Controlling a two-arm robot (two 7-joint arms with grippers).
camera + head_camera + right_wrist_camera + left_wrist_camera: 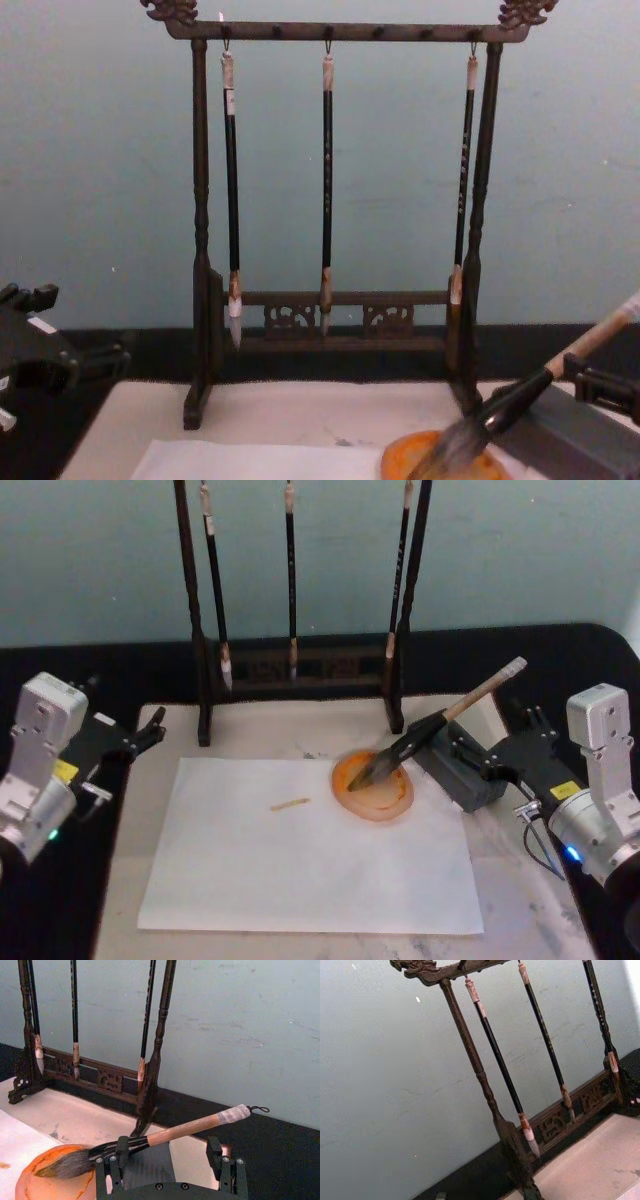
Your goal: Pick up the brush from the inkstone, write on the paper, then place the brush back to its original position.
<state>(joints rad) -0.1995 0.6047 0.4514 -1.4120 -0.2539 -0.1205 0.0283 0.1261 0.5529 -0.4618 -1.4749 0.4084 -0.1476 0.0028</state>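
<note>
Large calligraphy brush with pale wooden handle, black ferrule and grey-brown tuft (440, 723) lies tilted, tuft down in the round orange inkstone dish (374, 789), handle rising up and away to the right, its mid-shaft propped on a dark grey block (460, 770). Dish sits on the far right part of the thin white paper sheet (300, 850), which carries a small yellowish stroke mark (289, 804) left of the dish. Right tool (500, 748) just right of the block, pointing at the brush; wrist view shows its black fingers (116, 1162) spread apart, the brush's ferrule lying just ahead of them and across the gap, nothing clamped, contact with the left finger can't be told. Paper lies on a cream felt mat (165, 725) on the black bench (100, 670). Behind the mat, a dark carved wooden rack (345, 200) with three thin black-shafted brushes (327, 180) hanging. Left tool (140, 735) parked at the mat's left edge, well apart from the brush; it is open.
</note>
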